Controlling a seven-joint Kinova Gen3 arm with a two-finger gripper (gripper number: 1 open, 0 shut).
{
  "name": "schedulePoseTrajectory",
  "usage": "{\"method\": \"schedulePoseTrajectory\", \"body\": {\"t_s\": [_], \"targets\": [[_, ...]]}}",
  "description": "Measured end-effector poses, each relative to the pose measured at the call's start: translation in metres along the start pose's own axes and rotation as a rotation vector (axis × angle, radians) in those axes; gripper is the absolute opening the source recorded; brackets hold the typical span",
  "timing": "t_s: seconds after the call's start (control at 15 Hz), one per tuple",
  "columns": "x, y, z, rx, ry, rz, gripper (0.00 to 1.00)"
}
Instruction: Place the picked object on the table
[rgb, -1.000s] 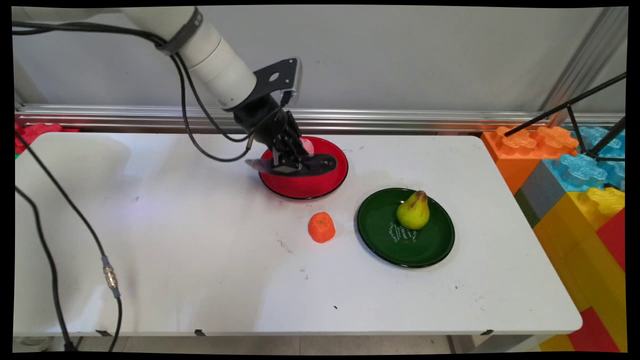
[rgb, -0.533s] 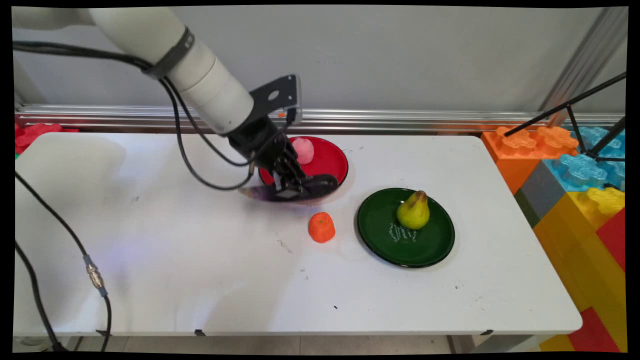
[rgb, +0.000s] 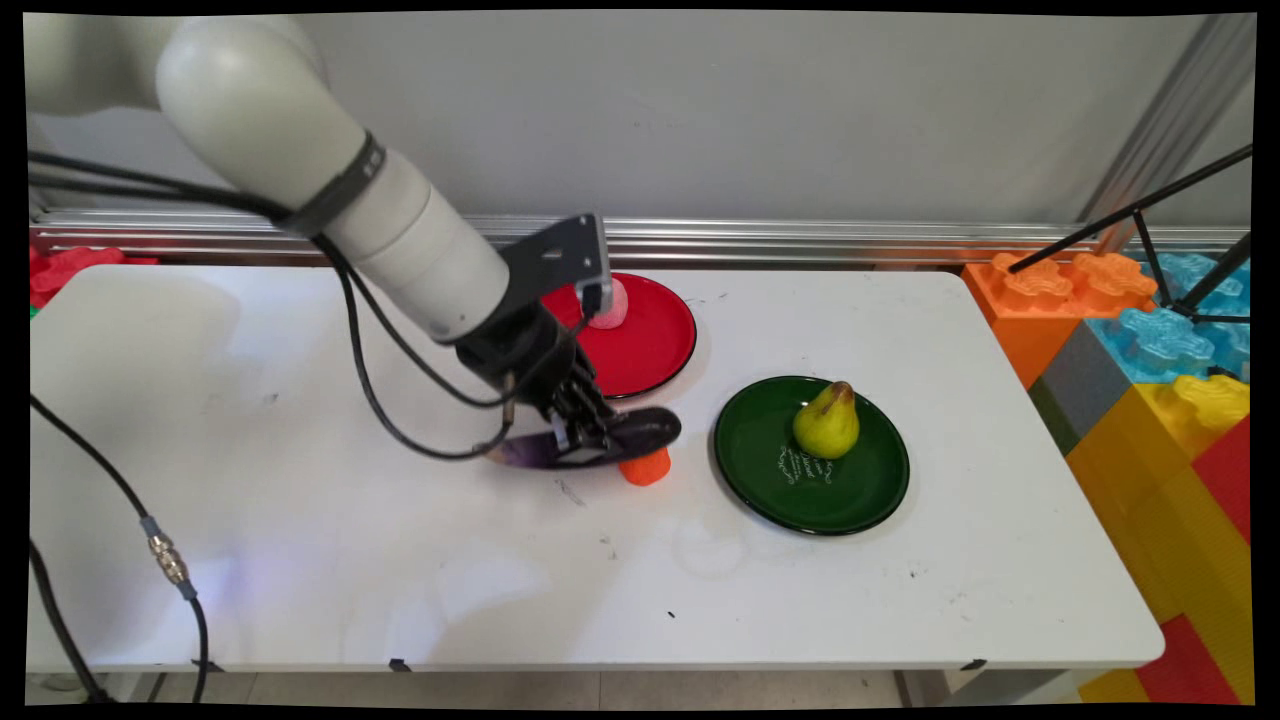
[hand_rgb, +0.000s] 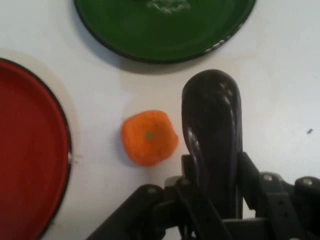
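Hand (rgb: 578, 440) sits low over the middle of the bench (rgb: 300, 480), slightly left of frame centre in the main view. It is clamped on a dark purple eggplant (rgb: 590, 445), which lies crosswise in the grip; its rounded end points toward frame right and its paler stem end toward frame left. In the hand view the eggplant (hand_rgb: 212, 135) runs up from between the fingers (hand_rgb: 250, 175), which press against its sides.

Orange fruit (rgb: 645, 467), a small mandarin-like piece, sits on the bench just below the eggplant's rounded end, partly hidden by it in the main view. In the hand view the orange fruit (hand_rgb: 149, 137) is beside the eggplant, with a narrow strip of bench between them.

Red plate (rgb: 655, 345) lies above the hand, toward the back of the bench; a small pink item (rgb: 610, 310) rests on its upper left part, partly covered by the camera bracket.

Green plate (rgb: 780, 490) lies right of the hand, a yellow-green pear (rgb: 826, 422) upright on it.

Coloured toy blocks (rgb: 1150, 340) are stacked at the far right edge.
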Motion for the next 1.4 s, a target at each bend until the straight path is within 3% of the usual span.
{"method": "schedulePoseTrajectory", "body": {"t_s": [0.6, 1.4], "targets": [[-0.011, 0.031, 0.032, -0.007, -0.013, -0.041, 0.00], [-0.029, 0.043, 0.072, 0.003, -0.032, -0.062, 0.00]]}}
